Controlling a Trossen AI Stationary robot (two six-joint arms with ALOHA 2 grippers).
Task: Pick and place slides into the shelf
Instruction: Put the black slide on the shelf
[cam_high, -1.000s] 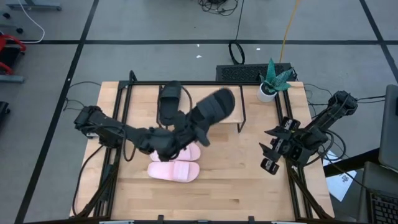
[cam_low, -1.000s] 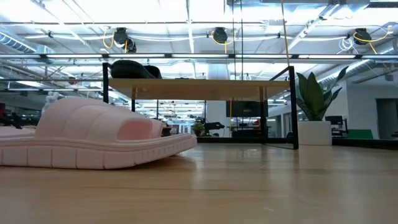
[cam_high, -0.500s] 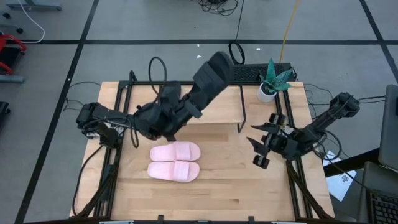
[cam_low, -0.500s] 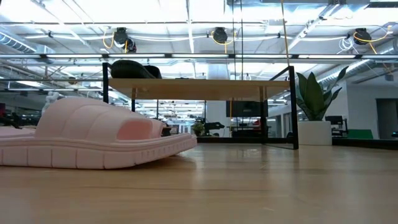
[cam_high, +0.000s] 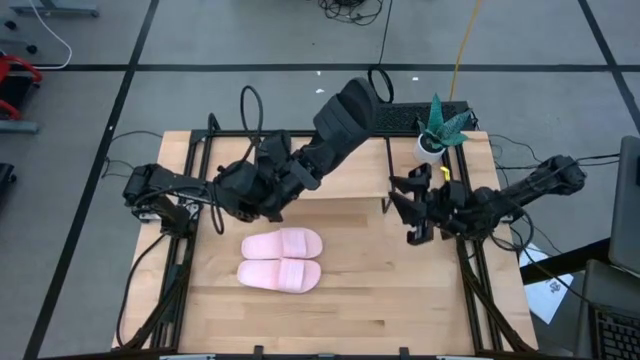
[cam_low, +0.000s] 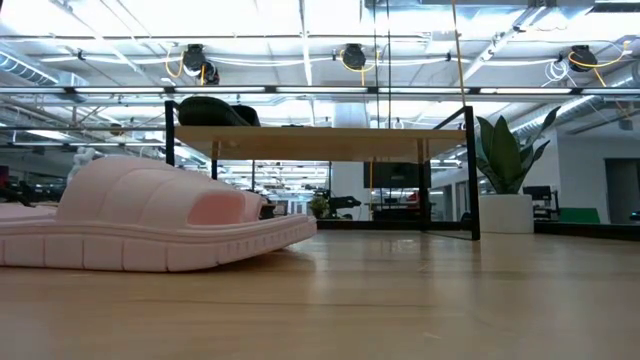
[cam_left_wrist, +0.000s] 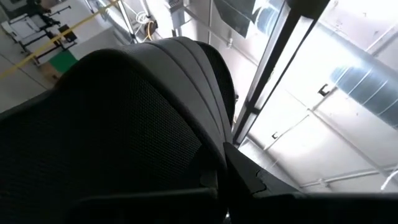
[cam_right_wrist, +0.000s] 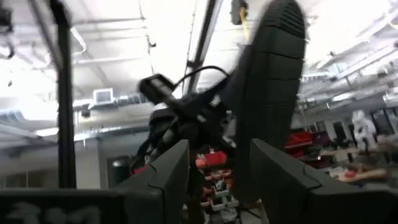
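Observation:
A black slide (cam_high: 345, 120) is up in the air over the shelf (cam_high: 355, 185), with my left gripper (cam_high: 305, 175) shut on it; it fills the left wrist view (cam_left_wrist: 124, 124). A second black slide (cam_low: 215, 110) lies on the shelf's top board (cam_low: 330, 140); in the high view my left arm hides it. Two pale pink slides (cam_high: 283, 243) (cam_high: 280, 275) lie side by side on their soles on the table in front of the shelf. My right gripper (cam_high: 403, 212) hangs open at the shelf's right end, holding nothing, its fingers (cam_right_wrist: 168, 174) toward the raised slide (cam_right_wrist: 273, 81). My left gripper holds the black slide by its lower end (cam_high: 320, 160), coming at it from the table's left and slanting upward. The slide and the gripper hide the exact place of contact. The slide is lifted clear and tilted steeply, its free end up toward the far right.
A small potted plant (cam_high: 438, 132) stands on the table's far right corner, close to the shelf's right legs. A black flat device (cam_high: 395, 117) lies just behind the shelf. Bare tabletop (cam_high: 400, 300) stretches along the near right.
My left gripper has swung up and toward the far edge, tipping upward, and has carried the black slide from over the shelf's front right part to higher and farther back over the shelf. My right gripper has moved toward the table's left and far side, up to the shelf's right end, rolling as it went.

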